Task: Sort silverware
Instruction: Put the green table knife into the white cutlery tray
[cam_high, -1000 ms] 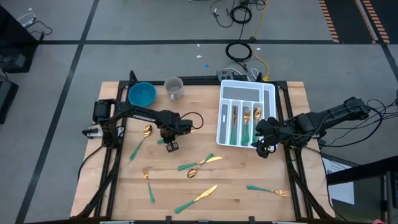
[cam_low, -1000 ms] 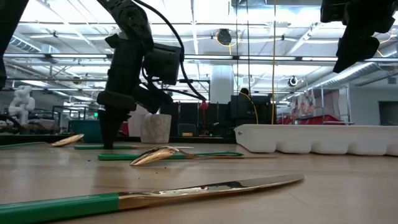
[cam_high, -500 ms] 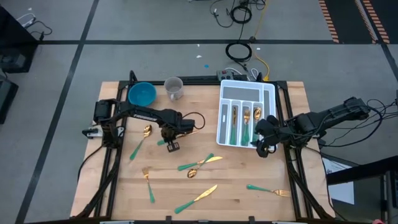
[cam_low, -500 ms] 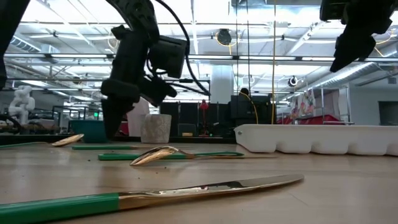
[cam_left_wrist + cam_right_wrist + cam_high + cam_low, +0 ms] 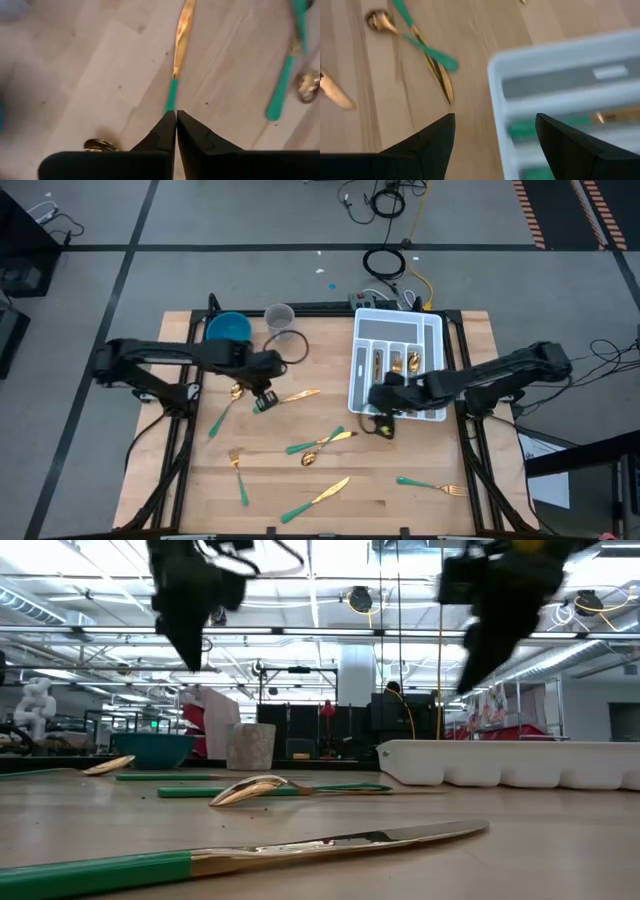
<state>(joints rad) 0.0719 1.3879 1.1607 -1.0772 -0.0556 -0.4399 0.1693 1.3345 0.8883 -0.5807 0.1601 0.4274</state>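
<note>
Gold-headed, teal-handled silverware lies scattered on the wooden table. A knife (image 5: 298, 394) lies flat under my left gripper (image 5: 262, 399). The gripper is shut, empty and raised well above the table (image 5: 190, 655). In the left wrist view its fingertips (image 5: 176, 117) hide the knife's handle end (image 5: 171, 97). My right gripper (image 5: 385, 427) is open and empty. It hovers by the near left corner of the white tray (image 5: 432, 330), above the table (image 5: 480, 650). A crossed spoon and knife (image 5: 322, 444) lie ahead of it and also show in the right wrist view (image 5: 427, 55).
A spoon (image 5: 228, 402), a fork (image 5: 238, 472), a knife (image 5: 318, 498) and a fork (image 5: 435, 485) lie loose on the table. The tray holds several pieces. A blue bowl (image 5: 228, 328) and a cup (image 5: 279, 314) stand at the far left.
My left gripper has risen from the table, where it stood on a teal handle. It now stands high above that handle, and the handle stays on the table. My right gripper has gone toward the table's left edge, from the tray's right side to its near left corner.
</note>
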